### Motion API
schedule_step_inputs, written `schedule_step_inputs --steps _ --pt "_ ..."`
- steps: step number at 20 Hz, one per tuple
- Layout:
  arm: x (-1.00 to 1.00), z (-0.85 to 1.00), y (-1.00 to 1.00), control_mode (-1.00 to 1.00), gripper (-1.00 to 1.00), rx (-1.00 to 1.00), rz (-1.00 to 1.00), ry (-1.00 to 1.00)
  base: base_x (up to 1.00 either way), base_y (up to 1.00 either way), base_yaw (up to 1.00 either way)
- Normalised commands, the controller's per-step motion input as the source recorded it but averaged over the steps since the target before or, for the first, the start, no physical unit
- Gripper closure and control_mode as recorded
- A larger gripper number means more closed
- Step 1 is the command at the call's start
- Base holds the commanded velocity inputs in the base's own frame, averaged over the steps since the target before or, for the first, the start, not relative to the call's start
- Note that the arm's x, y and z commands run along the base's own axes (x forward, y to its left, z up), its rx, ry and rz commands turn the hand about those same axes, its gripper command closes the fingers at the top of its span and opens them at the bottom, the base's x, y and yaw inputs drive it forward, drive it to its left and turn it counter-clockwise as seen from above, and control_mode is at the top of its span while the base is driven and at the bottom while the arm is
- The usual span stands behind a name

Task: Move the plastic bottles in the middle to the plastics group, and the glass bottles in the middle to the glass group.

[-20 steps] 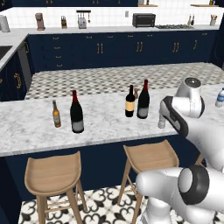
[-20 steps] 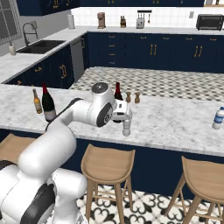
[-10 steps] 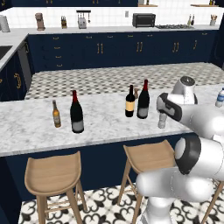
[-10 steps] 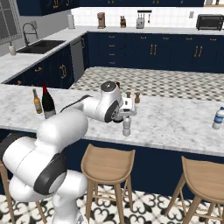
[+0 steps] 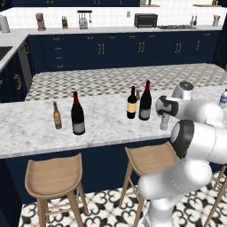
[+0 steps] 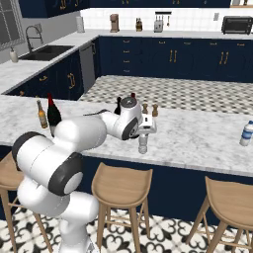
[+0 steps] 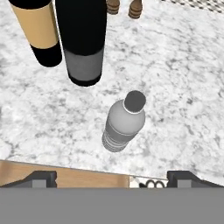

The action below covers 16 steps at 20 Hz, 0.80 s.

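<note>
On the marble island counter (image 5: 106, 124), near its front edge, a small pale plastic bottle (image 7: 124, 123) with a dark cap stands upright, and the gripper (image 7: 111, 177) is poised above it with its two finger tips spread wide at either side, holding nothing. Just beyond the small bottle, two dark wine bottles are seen standing side by side: a shorter one with a cream-yellow label (image 5: 131, 103) and a taller one with a red top and grey label (image 5: 145, 101). Behind these, two small brown shakers (image 6: 148, 109) are set close together. Far to the left along the counter, a slim amber beer bottle (image 5: 56, 116) and another tall red-topped wine bottle (image 5: 77, 114) form a pair, while well to the right a clear water bottle with a blue cap (image 6: 246, 133) stands alone. Wooden stools (image 5: 149, 159) are tucked beneath the counter's near edge. From the left base view the small bottle is partly masked by the wrist; from the right base view the middle wine bottles are largely hidden behind the arm, whereas the hand view lays their lower bodies and the small bottle's cap open from above.
</note>
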Motion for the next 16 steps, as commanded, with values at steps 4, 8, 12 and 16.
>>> schedule_step_inputs --steps 4,8,12,16 --pt "0.24 -0.15 -0.23 -1.00 -1.00 0.00 0.00 0.00 0.00 0.00 0.00" --pt "0.26 -0.04 -0.07 -1.00 -1.00 0.00 0.00 0.01 0.00 0.00 0.00" --pt "0.24 -0.11 0.00 -1.00 -1.00 0.00 0.00 0.02 0.00 0.00 0.00" --pt "0.21 -0.13 0.00 -1.00 -1.00 0.00 0.00 0.00 0.00 0.00 0.00"
